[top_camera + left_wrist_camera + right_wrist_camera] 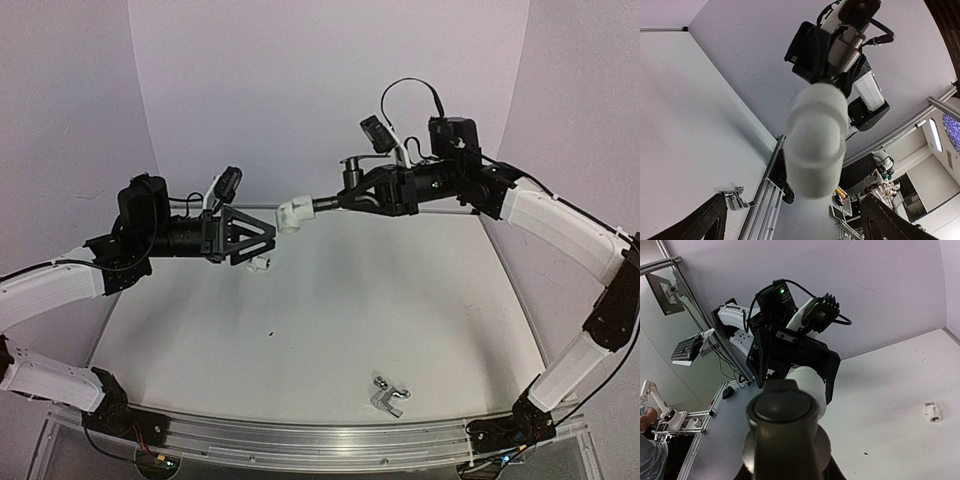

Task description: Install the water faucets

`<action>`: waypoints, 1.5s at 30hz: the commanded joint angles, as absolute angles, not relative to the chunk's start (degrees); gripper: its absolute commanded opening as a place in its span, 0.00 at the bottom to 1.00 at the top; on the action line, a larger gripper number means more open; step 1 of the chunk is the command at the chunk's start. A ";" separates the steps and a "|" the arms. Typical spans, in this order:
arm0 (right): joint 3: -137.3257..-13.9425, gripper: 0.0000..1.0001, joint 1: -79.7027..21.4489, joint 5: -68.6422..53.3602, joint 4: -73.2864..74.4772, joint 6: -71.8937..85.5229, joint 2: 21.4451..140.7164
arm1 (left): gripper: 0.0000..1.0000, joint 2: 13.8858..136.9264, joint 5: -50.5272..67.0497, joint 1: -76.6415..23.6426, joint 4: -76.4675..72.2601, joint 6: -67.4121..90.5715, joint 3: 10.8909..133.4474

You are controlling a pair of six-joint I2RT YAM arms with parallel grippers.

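White elbow fitting [290, 214] in mid-air, small white fitting [260, 265] on table [400, 300]

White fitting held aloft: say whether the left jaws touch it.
Apart. Left wrist view: the white fitting sits midway, open left jaws clear on either side.

We see 3 plain pale lilac walls [330, 90] closing in a flat white tabletop [400, 300] under soft, even light. A ribbed aluminium rail [300, 437] runs along its near edge. Beyond the enclosure we make out a dark keyboard [687, 347], a tilted grey flat panel [664, 290] and 1 long bright ceiling light [936, 135].
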State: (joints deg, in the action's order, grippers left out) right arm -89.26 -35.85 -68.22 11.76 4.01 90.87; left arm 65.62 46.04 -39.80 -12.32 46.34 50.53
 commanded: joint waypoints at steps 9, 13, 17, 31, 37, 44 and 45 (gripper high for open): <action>-90.93 0.00 -41.04 -62.68 19.63 -6.24 90.35 | 0.74 70.15 56.94 -39.73 -23.05 49.88 52.49; -91.09 0.00 -41.07 -62.52 19.32 -4.99 90.98 | 0.69 70.12 57.22 -39.71 -22.41 48.58 52.52; -91.27 0.00 -41.04 -62.80 19.14 -4.08 91.16 | 0.68 70.40 58.07 -39.81 -22.44 48.20 52.34; -91.93 0.00 -41.05 -63.46 18.56 -0.44 92.84 | 0.53 69.62 57.41 -40.58 -18.14 42.64 53.38; -92.08 0.00 -41.02 -63.46 17.97 1.84 92.98 | 0.49 69.37 57.09 -41.34 -17.68 41.24 53.22; -91.33 0.00 -41.00 -65.82 16.33 6.74 94.07 | 0.34 65.52 53.77 -41.92 -13.67 34.30 53.73; -90.77 0.00 -40.98 -66.44 15.58 8.25 94.35 | 0.32 64.60 52.76 -41.95 -11.89 32.66 53.98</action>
